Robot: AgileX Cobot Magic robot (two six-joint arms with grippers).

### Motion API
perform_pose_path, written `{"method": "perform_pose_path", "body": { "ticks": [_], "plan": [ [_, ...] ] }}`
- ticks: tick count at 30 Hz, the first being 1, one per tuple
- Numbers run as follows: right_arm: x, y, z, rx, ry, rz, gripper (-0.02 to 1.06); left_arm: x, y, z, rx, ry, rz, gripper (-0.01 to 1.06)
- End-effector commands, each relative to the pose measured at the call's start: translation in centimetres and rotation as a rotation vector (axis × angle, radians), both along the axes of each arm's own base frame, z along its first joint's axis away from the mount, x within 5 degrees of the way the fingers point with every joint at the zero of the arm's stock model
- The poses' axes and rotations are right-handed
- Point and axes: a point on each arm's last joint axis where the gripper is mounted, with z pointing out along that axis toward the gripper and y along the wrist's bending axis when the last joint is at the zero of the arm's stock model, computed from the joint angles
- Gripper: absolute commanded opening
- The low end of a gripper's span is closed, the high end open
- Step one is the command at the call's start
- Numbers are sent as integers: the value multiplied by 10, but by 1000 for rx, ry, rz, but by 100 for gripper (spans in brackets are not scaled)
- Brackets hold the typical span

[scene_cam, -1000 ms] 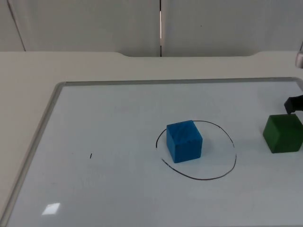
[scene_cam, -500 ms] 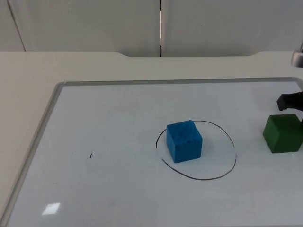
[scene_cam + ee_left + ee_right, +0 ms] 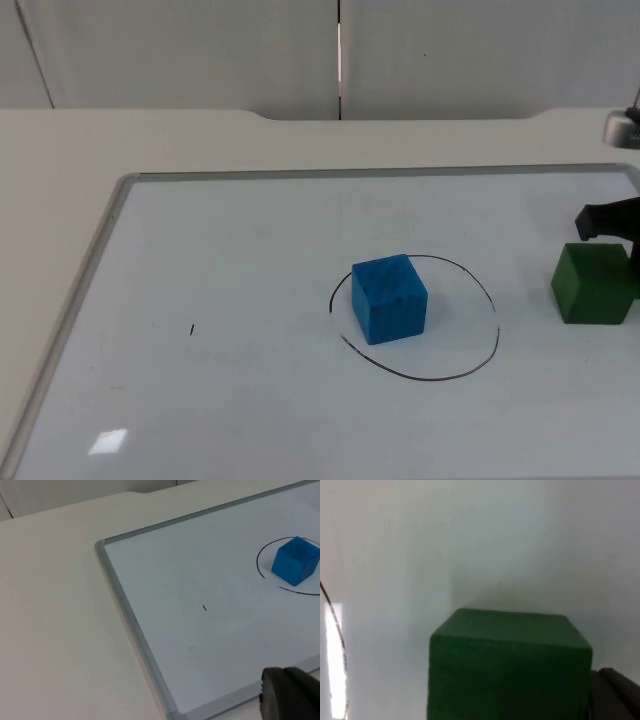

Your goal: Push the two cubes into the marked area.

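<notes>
Resting inside the marked circle (image 3: pixel 415 318) at its 9 o'clock, the blue cube (image 3: pixel 389 298) sits; the green cube (image 3: pixel 593 283) lies outside at 3 o'clock, beside the right gripper (image 3: pixel 608 220), its jaws shut.

A white table top (image 3: pixel 60 150) is seen ending at a grey partition wall (image 3: pixel 200 50), with a grey-framed whiteboard (image 3: pixel 95 270) laid flat upon it under even light

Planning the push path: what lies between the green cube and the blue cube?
Bare whiteboard and the drawn circle's line, seen from the top view, between green cube and blue cube.
</notes>
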Motion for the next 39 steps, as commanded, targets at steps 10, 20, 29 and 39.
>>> {"method": "perform_pose_path", "body": {
  "ticks": [10,20,29,39],
  "plan": [
    [-1,3,1,2,14,7,0,0,0,-1,-7,-8,6,0],
    [0,20,2,28,-32,28,0,0,0,-1,-7,-8,6,0],
    [-1,32,3,31,-44,61,0,0,0,-1,-7,-8,5,0],
    [-2,32,2,32,-36,58,0,0,0,-1,-7,-8,5,0]
  ]
}}
